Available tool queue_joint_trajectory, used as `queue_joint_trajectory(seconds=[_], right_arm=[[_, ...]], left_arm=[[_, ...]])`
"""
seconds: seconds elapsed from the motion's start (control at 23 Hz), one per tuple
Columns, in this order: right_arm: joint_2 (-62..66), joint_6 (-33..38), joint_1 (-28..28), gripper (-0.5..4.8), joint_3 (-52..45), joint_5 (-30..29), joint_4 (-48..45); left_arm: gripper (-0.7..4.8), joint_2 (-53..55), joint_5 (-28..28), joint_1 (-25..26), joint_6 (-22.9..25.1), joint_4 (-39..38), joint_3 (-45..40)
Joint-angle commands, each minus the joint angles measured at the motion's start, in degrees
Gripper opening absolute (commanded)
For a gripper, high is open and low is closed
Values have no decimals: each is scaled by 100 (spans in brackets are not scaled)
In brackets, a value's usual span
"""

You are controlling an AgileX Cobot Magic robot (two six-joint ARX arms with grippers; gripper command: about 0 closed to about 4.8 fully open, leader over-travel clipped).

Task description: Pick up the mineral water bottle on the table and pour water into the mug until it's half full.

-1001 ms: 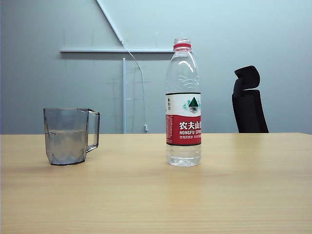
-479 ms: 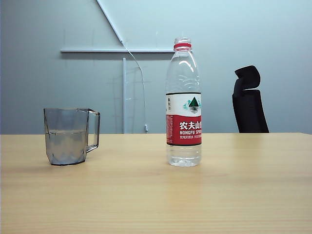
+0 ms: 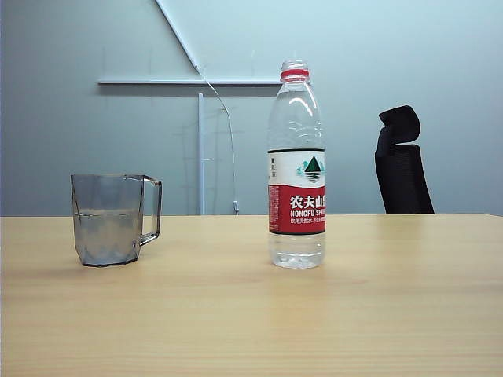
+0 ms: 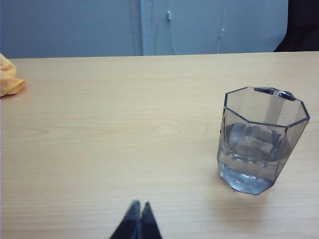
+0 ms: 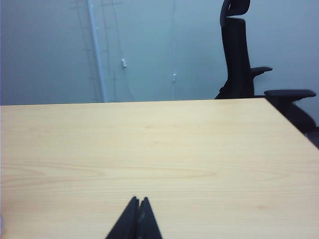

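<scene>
We read the pour as done: mug (image 3: 108,220) holds water (image 4: 251,154) about halfway, bottle (image 3: 296,165) upright on the surface (image 3: 251,314), left pincer (image 4: 138,219) and right pincer (image 5: 138,215) both pressed together, empty, clear of both.

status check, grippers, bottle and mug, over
Left gripper shut, empty, short of the mug. Right gripper shut, empty, over bare table. Bottle upright, uncapped. Mug holds water, roughly half. Nothing in the way.

The mug (image 4: 261,139) stands upright on the table (image 4: 109,124), water (image 4: 253,149) low inside. The left gripper (image 4: 139,219) (fingertips pressed together) sits apart from the mug.
</scene>
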State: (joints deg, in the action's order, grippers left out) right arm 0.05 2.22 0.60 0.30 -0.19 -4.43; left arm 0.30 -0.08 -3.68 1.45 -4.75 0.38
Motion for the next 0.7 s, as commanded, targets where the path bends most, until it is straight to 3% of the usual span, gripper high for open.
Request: queue_joint_trajectory(seconds=[0.04,0.7], right_arm=[[-9,-197,4,-2,-26,24,-144],[-9,-188,9,-1,-26,26,-138]], left_arm=[[-2,4,28,4,-17,57,13],[-2,4,28,4,-17,57,13]])
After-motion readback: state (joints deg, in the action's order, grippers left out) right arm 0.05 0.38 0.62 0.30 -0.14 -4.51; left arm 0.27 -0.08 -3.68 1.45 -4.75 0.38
